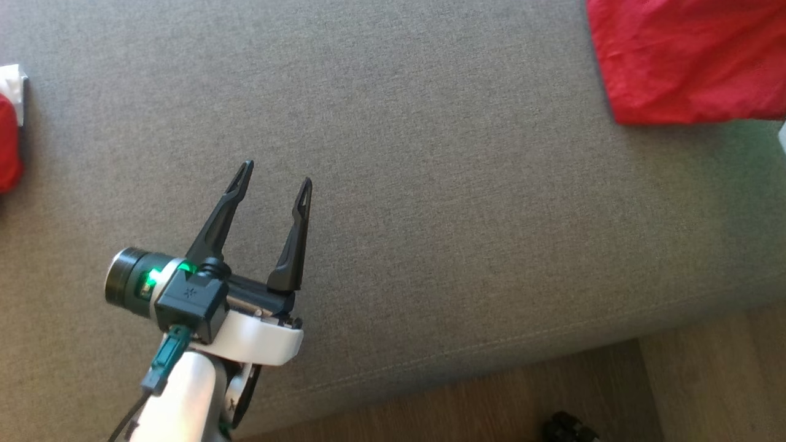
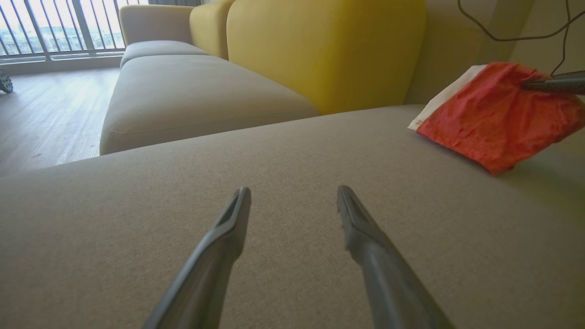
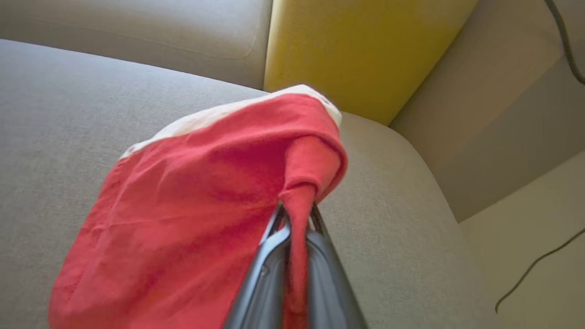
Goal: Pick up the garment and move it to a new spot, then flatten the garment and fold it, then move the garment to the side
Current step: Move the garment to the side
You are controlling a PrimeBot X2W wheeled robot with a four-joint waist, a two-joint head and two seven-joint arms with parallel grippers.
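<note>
The garment (image 1: 681, 55) is red cloth with a white band and sits at the top right of the head view, on a grey sofa seat. In the right wrist view my right gripper (image 3: 296, 212) is shut on a bunched fold of the garment (image 3: 192, 196), which hangs from the grip and drapes down to the cushion. My left gripper (image 1: 275, 175) stands open over bare cushion at the lower left, well away from the cloth. From the left wrist, that gripper (image 2: 293, 192) has nothing between its fingers. The garment (image 2: 489, 119) lies to its right, with one dark right finger (image 2: 553, 83) on it.
The grey sofa seat (image 1: 430, 215) ends at a front edge above wooden floor (image 1: 706, 380). A yellow back cushion (image 2: 329, 50) stands behind the seat. Another red and white item (image 1: 9, 135) pokes in at the left edge. A black cable (image 3: 534, 265) hangs by the wall.
</note>
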